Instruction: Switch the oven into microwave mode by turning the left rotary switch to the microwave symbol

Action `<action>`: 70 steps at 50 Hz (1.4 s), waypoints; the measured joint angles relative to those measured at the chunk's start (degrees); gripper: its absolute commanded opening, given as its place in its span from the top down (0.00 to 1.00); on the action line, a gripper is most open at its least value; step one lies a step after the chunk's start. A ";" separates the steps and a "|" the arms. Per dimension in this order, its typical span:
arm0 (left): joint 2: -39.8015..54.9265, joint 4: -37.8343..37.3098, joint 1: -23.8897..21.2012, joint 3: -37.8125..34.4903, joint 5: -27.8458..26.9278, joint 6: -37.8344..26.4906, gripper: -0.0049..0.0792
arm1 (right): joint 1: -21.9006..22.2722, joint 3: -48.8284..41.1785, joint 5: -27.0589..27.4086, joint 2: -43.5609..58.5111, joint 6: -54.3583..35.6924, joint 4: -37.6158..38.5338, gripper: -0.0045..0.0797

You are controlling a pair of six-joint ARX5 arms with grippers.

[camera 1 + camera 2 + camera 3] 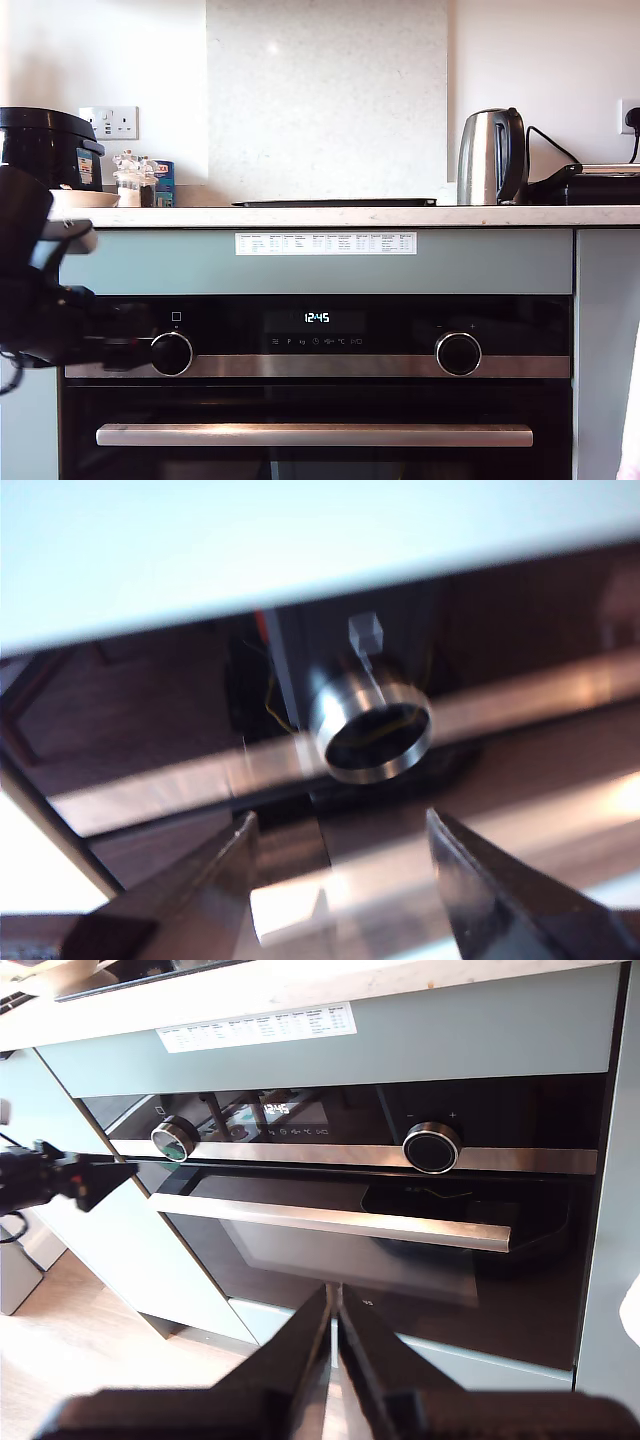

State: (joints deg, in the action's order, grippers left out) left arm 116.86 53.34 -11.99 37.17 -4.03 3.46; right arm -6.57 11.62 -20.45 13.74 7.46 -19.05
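The left rotary switch [171, 353] sits on the oven [520, 320] control panel, at about nine o'clock from the digital display [317, 317] in the exterior view, under a tiny square outline; its twin, the knob marked minus and plus [458, 353], sits at three o'clock from the display, well apart. My first gripper [340, 880] stands near the left rotary switch, its jaws spread wide with nothing between them; the gap looks broader than the knob, which I judge is so the fingers can pass either side of the silver rim before closing; in the first wrist view the knob lies ahead of the jaws, not yet between them. In the exterior view that arm reaches in level from the nine o'clock edge, its tip just beside the knob, seemingly not touching. My second gripper [335, 1335] hangs well back from the oven, jaws pressed together on nothing, pointing toward the long bar handle [330, 1220]; I take it as parked clear so the first arm has room to twist.
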 measured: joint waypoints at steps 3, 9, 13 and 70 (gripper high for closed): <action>1.22 -1.07 -0.02 1.49 0.02 0.87 0.22 | 0.00 0.00 0.00 0.00 0.00 -0.02 0.96; 2.60 -3.48 -0.31 3.45 0.04 2.03 0.22 | 0.00 0.00 0.00 0.00 0.00 -0.02 0.96; 2.78 -3.69 -0.94 3.85 0.04 2.29 0.22 | 0.00 0.00 0.00 0.00 0.00 -0.02 0.96; 8.17 -5.14 -2.23 12.68 1.79 8.46 0.22 | 0.00 0.00 0.28 0.00 0.00 -0.04 0.96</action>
State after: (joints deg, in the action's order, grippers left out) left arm 125.03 48.21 -14.22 49.84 -2.24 11.92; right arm -6.57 11.62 -20.16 13.74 7.46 -19.09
